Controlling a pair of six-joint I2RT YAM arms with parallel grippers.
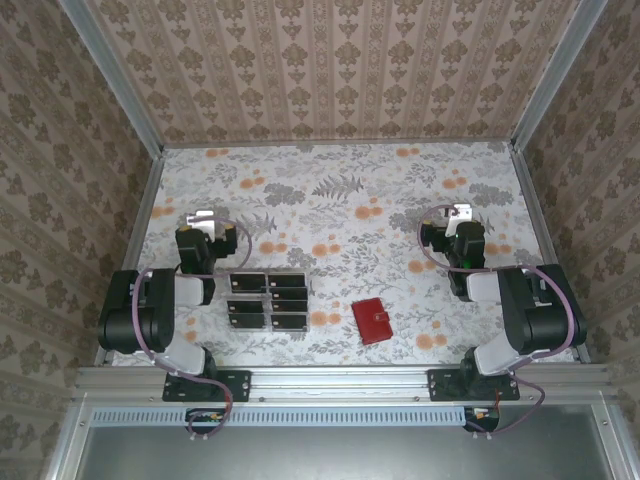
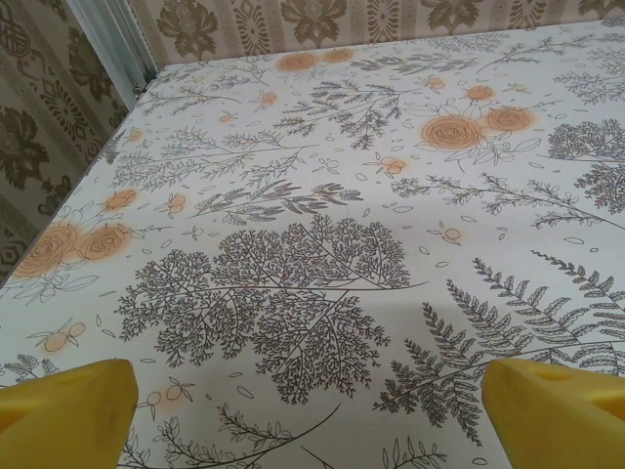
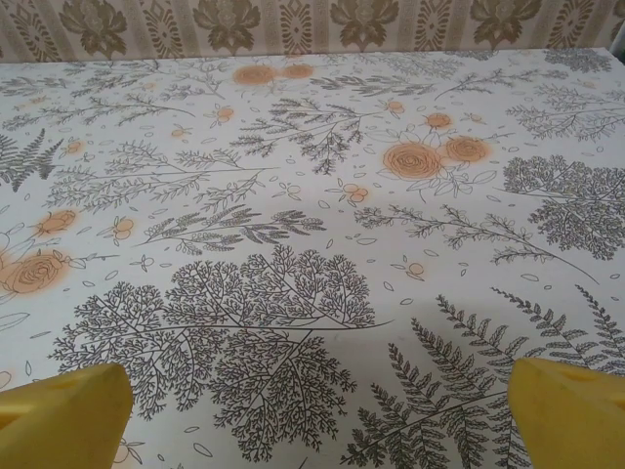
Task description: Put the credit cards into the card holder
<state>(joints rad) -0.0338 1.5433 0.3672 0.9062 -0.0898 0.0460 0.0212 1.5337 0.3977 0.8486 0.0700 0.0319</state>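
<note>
Several black credit cards (image 1: 267, 301) lie flat in a tight cluster on the flowered table, near the front left. To their right the red card holder (image 1: 372, 321) lies closed, a small snap on its edge. My left gripper (image 1: 205, 218) hovers behind and left of the cards, open with nothing between its fingers. In the left wrist view its yellow fingertips (image 2: 68, 410) stand wide apart over bare cloth. My right gripper (image 1: 458, 212) is behind and right of the card holder, open and holding nothing. Its yellow fingertips (image 3: 571, 412) frame only the tablecloth.
Wallpapered walls on an aluminium frame (image 1: 335, 141) close in the table (image 1: 340, 190) at the back and both sides. A metal rail (image 1: 330, 378) with both arm bases runs along the near edge.
</note>
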